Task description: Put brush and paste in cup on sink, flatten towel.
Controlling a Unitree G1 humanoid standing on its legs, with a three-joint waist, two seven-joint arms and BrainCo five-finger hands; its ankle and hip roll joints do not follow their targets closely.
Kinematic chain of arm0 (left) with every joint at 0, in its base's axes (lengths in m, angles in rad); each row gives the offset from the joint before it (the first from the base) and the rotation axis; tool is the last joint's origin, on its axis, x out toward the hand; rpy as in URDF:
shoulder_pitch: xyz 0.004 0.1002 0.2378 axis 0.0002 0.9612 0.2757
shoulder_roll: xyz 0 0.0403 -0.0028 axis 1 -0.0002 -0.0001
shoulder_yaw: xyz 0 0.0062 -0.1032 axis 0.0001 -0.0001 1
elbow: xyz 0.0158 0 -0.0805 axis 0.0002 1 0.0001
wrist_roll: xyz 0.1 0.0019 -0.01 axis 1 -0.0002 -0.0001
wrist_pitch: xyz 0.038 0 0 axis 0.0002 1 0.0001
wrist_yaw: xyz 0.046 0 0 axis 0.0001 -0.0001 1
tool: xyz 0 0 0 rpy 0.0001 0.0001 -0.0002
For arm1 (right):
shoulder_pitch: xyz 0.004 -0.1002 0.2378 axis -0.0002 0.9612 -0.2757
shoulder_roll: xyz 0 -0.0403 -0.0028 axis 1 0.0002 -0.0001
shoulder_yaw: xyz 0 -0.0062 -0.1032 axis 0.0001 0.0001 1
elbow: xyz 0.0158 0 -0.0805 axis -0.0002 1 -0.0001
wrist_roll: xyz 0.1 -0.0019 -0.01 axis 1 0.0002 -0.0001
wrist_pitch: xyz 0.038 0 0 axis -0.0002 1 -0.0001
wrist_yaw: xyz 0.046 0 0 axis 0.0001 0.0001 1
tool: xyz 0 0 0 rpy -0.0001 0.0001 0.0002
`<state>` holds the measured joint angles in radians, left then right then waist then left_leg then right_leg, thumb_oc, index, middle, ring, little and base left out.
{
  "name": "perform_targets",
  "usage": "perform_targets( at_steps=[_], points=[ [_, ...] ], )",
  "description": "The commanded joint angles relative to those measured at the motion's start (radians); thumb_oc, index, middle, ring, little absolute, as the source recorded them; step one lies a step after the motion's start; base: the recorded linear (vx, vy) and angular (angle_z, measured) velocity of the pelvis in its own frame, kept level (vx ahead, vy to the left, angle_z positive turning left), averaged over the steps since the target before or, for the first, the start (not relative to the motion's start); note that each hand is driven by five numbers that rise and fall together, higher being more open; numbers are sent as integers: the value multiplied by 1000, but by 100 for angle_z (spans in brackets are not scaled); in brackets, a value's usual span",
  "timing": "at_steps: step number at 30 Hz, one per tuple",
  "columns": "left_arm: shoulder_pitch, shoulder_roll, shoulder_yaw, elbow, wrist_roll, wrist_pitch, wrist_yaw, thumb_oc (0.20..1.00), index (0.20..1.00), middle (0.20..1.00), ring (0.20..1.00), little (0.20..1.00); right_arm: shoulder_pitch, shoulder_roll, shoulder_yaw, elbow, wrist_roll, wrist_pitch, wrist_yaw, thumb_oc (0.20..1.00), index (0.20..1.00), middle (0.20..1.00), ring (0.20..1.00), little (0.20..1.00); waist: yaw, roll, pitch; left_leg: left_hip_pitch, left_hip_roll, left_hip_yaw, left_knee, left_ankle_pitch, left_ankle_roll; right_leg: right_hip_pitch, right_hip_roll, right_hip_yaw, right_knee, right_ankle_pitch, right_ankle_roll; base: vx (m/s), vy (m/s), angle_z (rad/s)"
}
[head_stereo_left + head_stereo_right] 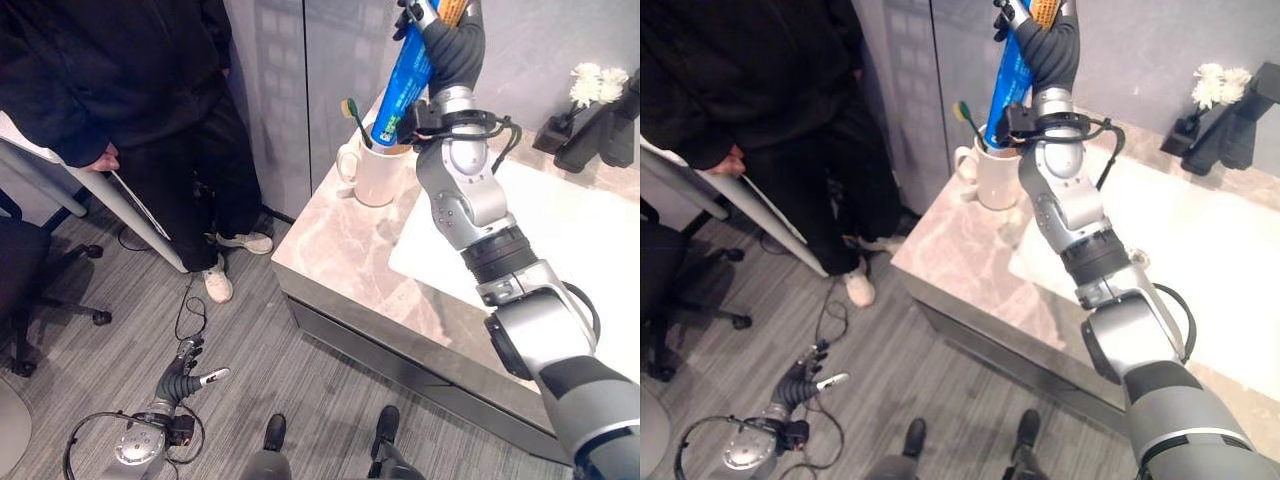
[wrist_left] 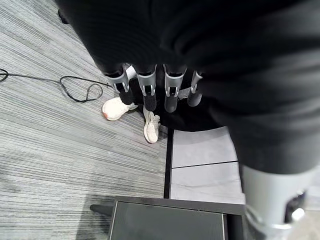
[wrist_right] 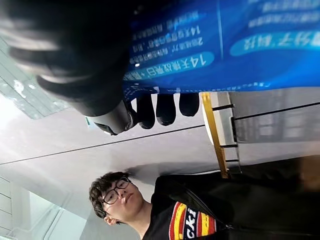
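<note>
Blue toothpaste tube [image 1: 405,85] is pinched in my right hand [image 1: 452,40], its lower end inside the white cup [image 1: 378,170] beside the toothbrush [image 1: 354,115]. I'd lower straight, then loosen; left hand [image 1: 185,372] hangs relaxed.

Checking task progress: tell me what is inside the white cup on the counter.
A toothbrush with a green head stands in the white cup. The blue paste tube's lower end sits at the rim, held by the right robot hand. The cup's bottom is hidden.

Grey plank floor [image 1: 110,370]; grey wall panels [image 1: 300,90]; black office chair [image 1: 25,290].
</note>
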<state>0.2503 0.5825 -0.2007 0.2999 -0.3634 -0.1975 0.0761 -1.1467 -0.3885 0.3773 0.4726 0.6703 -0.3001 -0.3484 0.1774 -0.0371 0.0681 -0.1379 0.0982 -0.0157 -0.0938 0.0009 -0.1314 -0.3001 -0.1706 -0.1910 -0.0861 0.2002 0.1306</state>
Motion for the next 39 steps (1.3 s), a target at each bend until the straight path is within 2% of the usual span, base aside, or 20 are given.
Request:
perform_targets(
  at_steps=[1, 26, 39],
  points=[
    [-17, 64, 14, -19, 6, -33, 11, 1000, 1000, 1000, 1000, 1000, -123, -18, -19, -25, -37, -37, -2, 200, 200, 200, 200, 200, 15, -50, 7, -19, -77, -2, 7, 17, 77, 20, -44, 95, -1, 15, 64, 0, 0, 0],
    [-15, 48, 12, 23, -5, -30, 3, 1000, 1000, 1000, 1000, 1000, -38, 19, -38, -16, -22, -42, 27, 200, 200, 200, 200, 200, 13, -51, 3, -4, -77, -3, 7, 7, 81, 37, -43, 97, -1, 7, 62, 0, 0, 0],
    [-16, 44, 19, 57, -5, -34, -1, 1000, 1000, 1000, 1000, 1000, -69, -44, -6, 23, -181, -10, -15, 200, 200, 200, 200, 200, 14, -49, 2, -1, -75, 5, 7, 6, 80, 32, -40, 106, -1, 6, 62, 0, 0, 0]
  ],
)
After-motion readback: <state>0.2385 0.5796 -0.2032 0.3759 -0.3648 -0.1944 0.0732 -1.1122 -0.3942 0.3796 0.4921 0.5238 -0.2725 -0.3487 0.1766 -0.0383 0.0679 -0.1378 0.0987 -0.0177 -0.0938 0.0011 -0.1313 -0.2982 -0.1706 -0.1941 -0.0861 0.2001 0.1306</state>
